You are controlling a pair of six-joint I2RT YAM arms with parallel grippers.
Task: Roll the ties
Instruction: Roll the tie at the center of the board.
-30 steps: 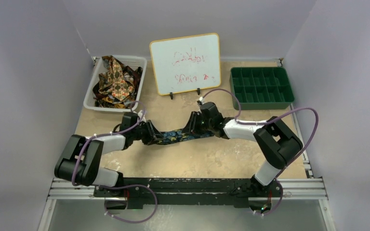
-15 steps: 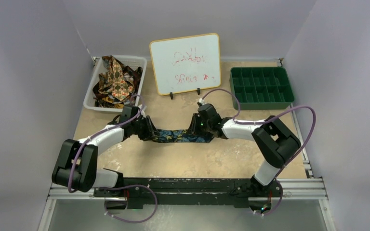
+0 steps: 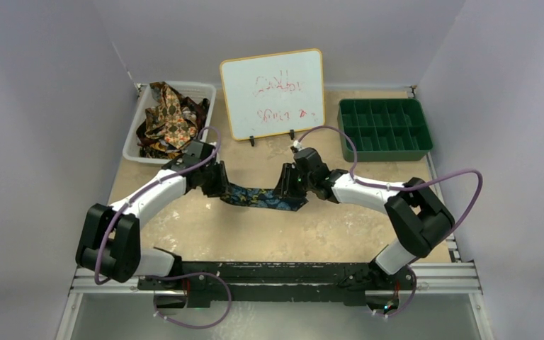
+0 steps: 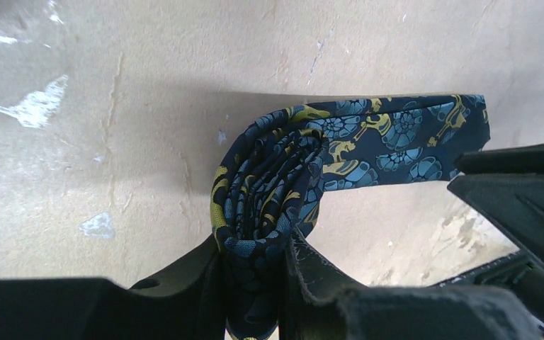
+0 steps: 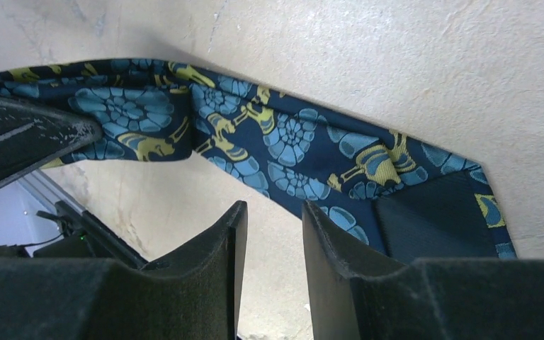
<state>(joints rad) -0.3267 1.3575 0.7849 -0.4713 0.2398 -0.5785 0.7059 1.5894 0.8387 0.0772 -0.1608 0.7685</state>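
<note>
Navy tie (image 3: 265,197), printed in blue and gold, lies at the middle of the table (image 3: 312,237) between your two grippers. Your left gripper (image 4: 255,283) has its fingers pinched on the rolled end, and the wrist view shows the coil's layers end-on. From the coil the loose length runs flat across to your right gripper (image 5: 275,241). Its fingers stand a little apart, holding nothing, with bare table showing in the gap. One finger may be brushing the fabric, but the wrist view is too close to say. More ties (image 3: 166,117) sit heaped in the white tray (image 3: 130,145) at the far left.
</note>
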